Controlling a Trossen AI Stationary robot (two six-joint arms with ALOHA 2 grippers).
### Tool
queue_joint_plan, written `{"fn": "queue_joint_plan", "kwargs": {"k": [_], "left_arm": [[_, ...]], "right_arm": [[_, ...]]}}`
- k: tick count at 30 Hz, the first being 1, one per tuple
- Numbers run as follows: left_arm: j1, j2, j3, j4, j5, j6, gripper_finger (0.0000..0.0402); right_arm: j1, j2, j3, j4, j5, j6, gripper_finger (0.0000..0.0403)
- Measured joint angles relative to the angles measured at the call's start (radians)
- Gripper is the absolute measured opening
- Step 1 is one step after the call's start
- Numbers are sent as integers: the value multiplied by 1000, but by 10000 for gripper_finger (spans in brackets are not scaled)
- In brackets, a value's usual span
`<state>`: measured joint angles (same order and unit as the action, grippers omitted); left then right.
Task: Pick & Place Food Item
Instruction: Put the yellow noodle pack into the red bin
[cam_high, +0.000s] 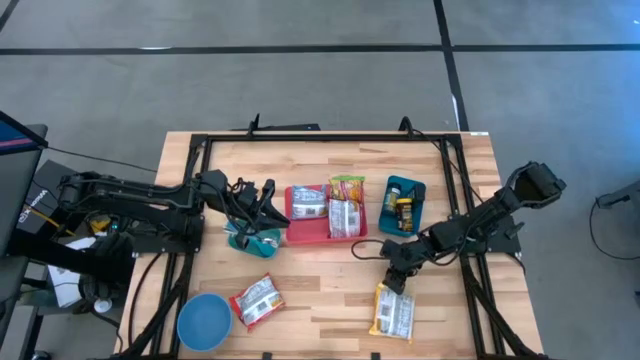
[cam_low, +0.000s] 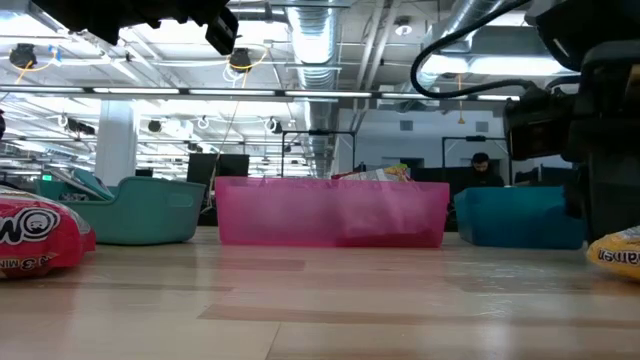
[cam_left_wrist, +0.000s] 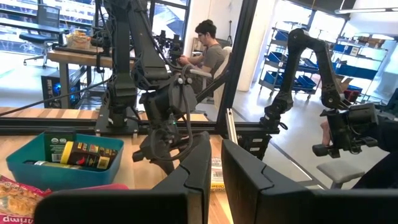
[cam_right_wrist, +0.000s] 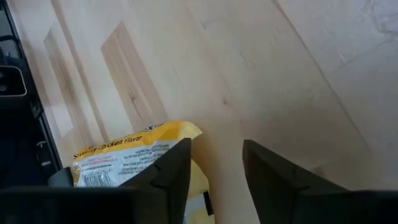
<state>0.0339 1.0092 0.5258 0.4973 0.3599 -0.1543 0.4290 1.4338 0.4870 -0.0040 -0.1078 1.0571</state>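
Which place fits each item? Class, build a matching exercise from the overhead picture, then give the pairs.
Items:
1. blue bowl
2. pink tray
3. yellow packet
4. right gripper

Places:
A. centre of the table, holding packets
B. just above the yellow packet, fingers apart
C. front left corner of the table
D. flat on the wood, front right

Pairs: 1-C, 2-A, 3-D, 4-B

Lighting is even and bright, from overhead ceiling fixtures (cam_low: 245, 60) seen in the low view. The table (cam_high: 330, 290) shows only soft shadows and no glare. In the low view, the near red packet (cam_low: 35, 235) is sharp.
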Motion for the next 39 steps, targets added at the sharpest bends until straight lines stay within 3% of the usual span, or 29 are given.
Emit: {"fn": "queue_joint_plan", "kwargs": {"k": [23,39], "left_arm": [[0,0,0,0,0,0,32],[0,0,0,0,0,0,32]], "right_arm": [[0,0,0,82,-52,-28,122],[0,79,0,166,-103,-27,114]]}}
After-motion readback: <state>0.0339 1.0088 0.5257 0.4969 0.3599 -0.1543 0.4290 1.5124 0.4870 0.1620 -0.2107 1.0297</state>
